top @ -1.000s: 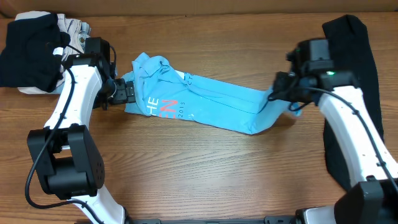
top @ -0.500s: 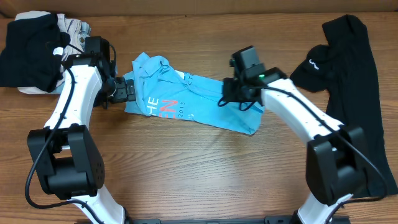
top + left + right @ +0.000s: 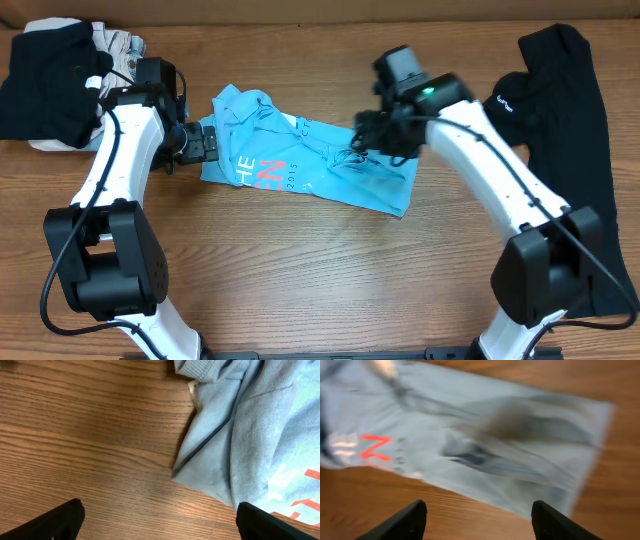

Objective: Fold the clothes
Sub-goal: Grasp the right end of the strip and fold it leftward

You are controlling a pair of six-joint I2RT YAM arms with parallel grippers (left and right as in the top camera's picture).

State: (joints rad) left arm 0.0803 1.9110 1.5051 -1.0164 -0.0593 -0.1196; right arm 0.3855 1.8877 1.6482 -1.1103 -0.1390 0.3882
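The light blue T-shirt (image 3: 310, 168) lies as a long, creased band a little toward 12 o'clock from the middle of the wooden table (image 3: 300, 270). Its white and red lettering (image 3: 262, 172) is near the 9 o'clock end.

The left gripper (image 3: 205, 145) is at this 9 o'clock end, low over the wood. In the left wrist view its jaws are spread wide with nothing between them, and the edge of the shirt is just ahead of the gap. I cannot tell if one finger touches the cloth.

The right gripper (image 3: 375, 140) hangs over the 2 o'clock part of the shirt. The right wrist view is blurred, but its jaws are also apart and hold nothing.

A black shirt (image 3: 570, 130) with a small white logo (image 3: 500, 100) lies at 3 o'clock. At 10 o'clock is a pile of dark and pale garments (image 3: 60, 80).
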